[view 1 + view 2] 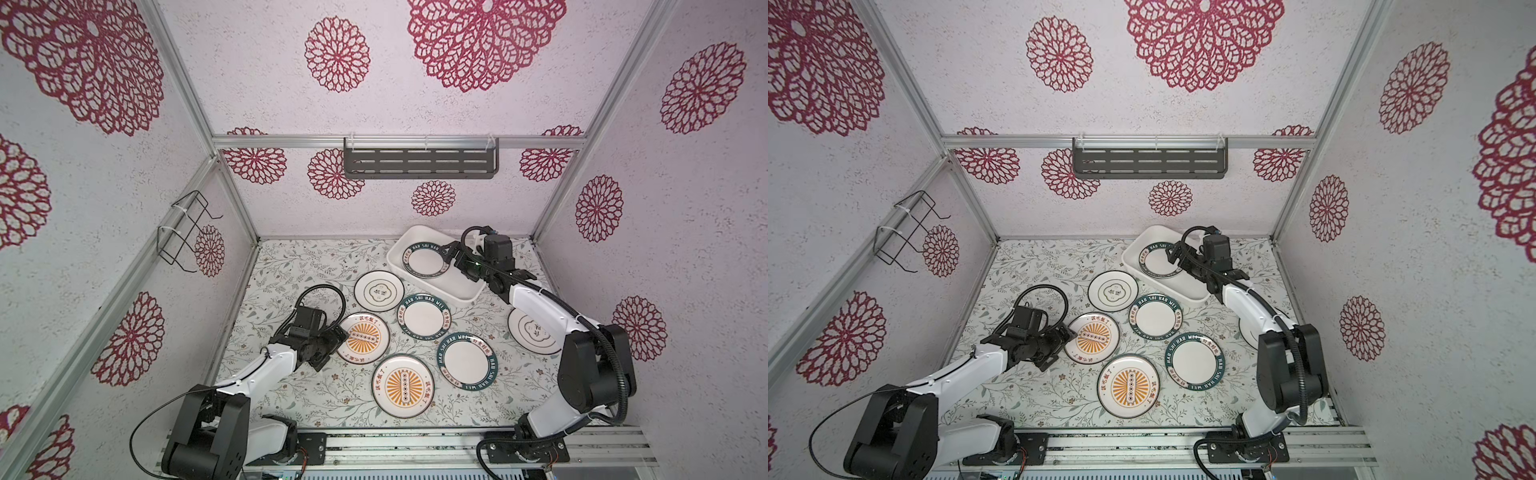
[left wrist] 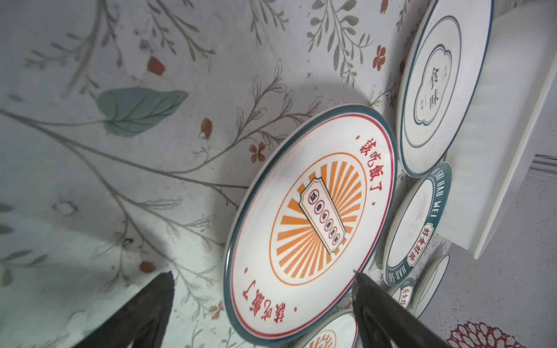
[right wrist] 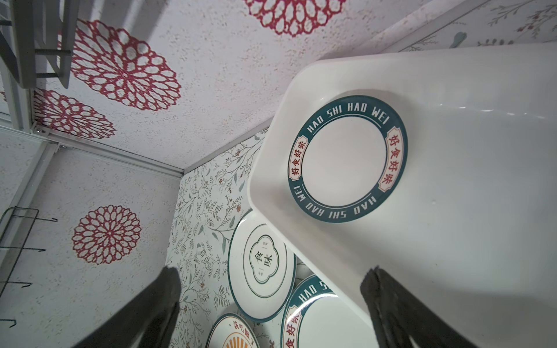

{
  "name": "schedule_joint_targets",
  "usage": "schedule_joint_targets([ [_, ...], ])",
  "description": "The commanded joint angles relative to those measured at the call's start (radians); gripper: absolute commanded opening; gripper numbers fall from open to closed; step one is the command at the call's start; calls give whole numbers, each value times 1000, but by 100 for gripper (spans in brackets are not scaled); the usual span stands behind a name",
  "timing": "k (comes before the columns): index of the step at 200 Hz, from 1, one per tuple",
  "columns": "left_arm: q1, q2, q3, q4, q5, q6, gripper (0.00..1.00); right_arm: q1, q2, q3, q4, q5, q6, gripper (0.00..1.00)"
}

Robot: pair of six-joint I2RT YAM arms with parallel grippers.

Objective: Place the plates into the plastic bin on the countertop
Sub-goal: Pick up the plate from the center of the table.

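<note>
Currently, the plastic bin (image 1: 451,283) sits at an angle at the far right of the desk (image 1: 299,266). One teal-rimmed plate (image 1: 424,259) lies flat in the far end of the bin. The right gripper (image 1: 451,255) hangs over the bin, just right of that plate. Its fingers (image 3: 144,310) are spread wide and hold nothing.

Note that six more plates lie flat on the desk:
- A clover plate (image 1: 379,291) lies just left of the bin.
- A second teal plate (image 1: 424,318) lies just near of the bin.
- A third teal plate (image 1: 467,360) lies nearer and to the right, its rim meeting the second teal plate's rim.
- A second clover plate (image 1: 534,332) lies at the right, partly hidden under the right arm.
- A left sunburst plate (image 1: 363,343) lies left of the second teal plate.
- A near sunburst plate (image 1: 402,386) lies nearest to you.

Observe the left gripper (image 2: 262,273) at the left rim of the left sunburst plate. Its fingers (image 2: 388,316) stand apart, one over the plate and one over bare desk. You cannot tell whether either finger touches the plate.
</note>
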Motion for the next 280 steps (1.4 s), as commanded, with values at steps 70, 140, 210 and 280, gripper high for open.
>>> schedule_joint_targets([
  [70,-4,169,-109,433,87,-41,68,2,-43,3,19,36,-2,99],
  [140,-5,201,-102,462,91,-54,15,1,-51,0,1,49,-19,99],
  [210,-6,78,-34,333,60,-31,5,-4,-61,-5,7,41,-33,99],
  [280,5,-166,146,-18,-27,68,4,-4,-40,5,35,-41,-29,99],
])
